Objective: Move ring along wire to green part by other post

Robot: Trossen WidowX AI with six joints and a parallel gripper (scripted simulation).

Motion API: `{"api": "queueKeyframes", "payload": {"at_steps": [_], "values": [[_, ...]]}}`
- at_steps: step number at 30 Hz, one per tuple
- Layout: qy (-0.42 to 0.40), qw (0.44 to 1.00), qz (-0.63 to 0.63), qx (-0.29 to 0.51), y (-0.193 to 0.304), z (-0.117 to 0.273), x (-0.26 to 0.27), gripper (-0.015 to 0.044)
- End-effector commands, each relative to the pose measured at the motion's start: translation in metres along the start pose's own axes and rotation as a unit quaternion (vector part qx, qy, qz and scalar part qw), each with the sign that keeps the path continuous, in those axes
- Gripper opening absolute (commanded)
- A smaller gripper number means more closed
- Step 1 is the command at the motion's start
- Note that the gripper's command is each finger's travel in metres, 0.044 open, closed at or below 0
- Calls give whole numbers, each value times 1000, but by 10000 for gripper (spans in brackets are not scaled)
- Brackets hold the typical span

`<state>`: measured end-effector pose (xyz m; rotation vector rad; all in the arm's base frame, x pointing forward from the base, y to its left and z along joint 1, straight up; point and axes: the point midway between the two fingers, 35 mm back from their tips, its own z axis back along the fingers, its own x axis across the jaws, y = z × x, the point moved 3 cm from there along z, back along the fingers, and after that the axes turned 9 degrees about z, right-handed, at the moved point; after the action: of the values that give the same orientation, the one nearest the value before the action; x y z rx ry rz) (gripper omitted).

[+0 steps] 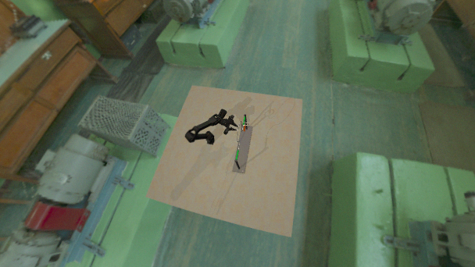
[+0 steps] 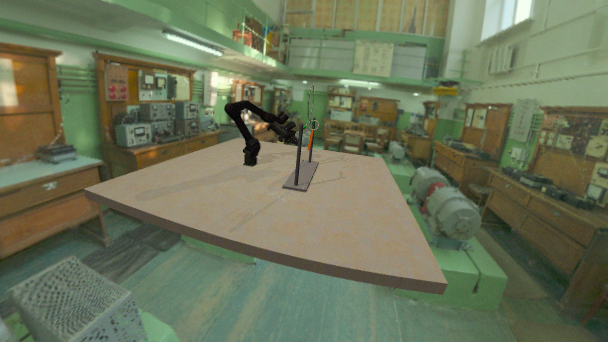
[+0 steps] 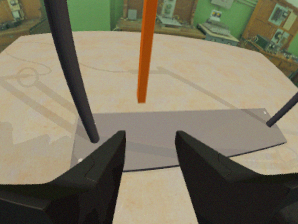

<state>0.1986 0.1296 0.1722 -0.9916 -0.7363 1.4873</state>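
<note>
The orange handle [image 1: 244, 128] [image 2: 311, 139] [image 3: 146, 50] hangs down nearly upright from the ring [image 2: 318, 125], which is around the wire at the green part [image 1: 244, 119] by the far post [image 2: 310, 154] [image 3: 75, 75]. The other green part [image 1: 237, 154] is by the near post [image 2: 298, 157] [image 1: 237, 164] [image 3: 283, 111]. The thin grey wire [image 1: 238, 138] runs between them. My gripper [image 3: 150, 136] [image 1: 237, 128] is partly open and empty. In the wrist view the handle's lower end is ahead of the fingertips, apart from them. Ring and wire are out of the wrist view.
The grey base plate [image 1: 244, 146] [image 2: 305, 182] [image 3: 175, 125] bears both posts and lies on the table [image 1: 273, 189] [image 2: 350, 232]. In the wrist view the far post stands left of the fingers, and the near post is at the right edge. Shadows cross the table.
</note>
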Motion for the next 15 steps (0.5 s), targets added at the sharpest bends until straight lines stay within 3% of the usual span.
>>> {"api": "queueKeyframes", "payload": {"at_steps": [1,5,9,15], "values": [[0,1000,-1,2,0,12,1,239],[-1,1000,1,-5,-2,42,-2,344],[-1,1000,1,-6,-2,44,-2,440],[-1,1000,1,-6,-2,44,-2,440]]}}
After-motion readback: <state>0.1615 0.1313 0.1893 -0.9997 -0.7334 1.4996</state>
